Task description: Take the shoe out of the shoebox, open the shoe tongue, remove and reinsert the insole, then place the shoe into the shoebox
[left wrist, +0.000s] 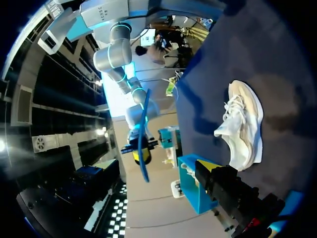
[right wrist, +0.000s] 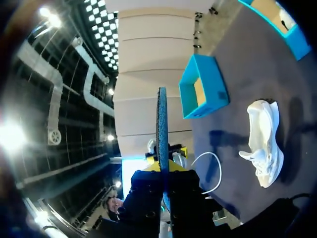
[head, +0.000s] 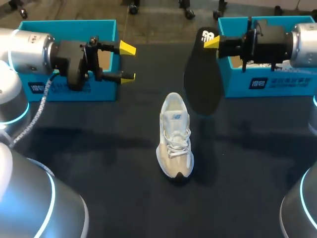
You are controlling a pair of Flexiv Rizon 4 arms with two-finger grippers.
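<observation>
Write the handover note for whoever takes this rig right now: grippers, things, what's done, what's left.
Left gripper: open, empty, in front of the left blue box.
Right gripper: shut on the black insole, held in the air near the right blue box.
Shoe: white, standing on its sole on the table between the boxes.
Done: shoe out of box, insole out.
Left: put the insole back in, place the shoe in a box.

White laced shoe (head: 175,136) upright at centre, black insole (head: 202,82) raised beside it, blue shoeboxes (head: 106,91) behind.
</observation>
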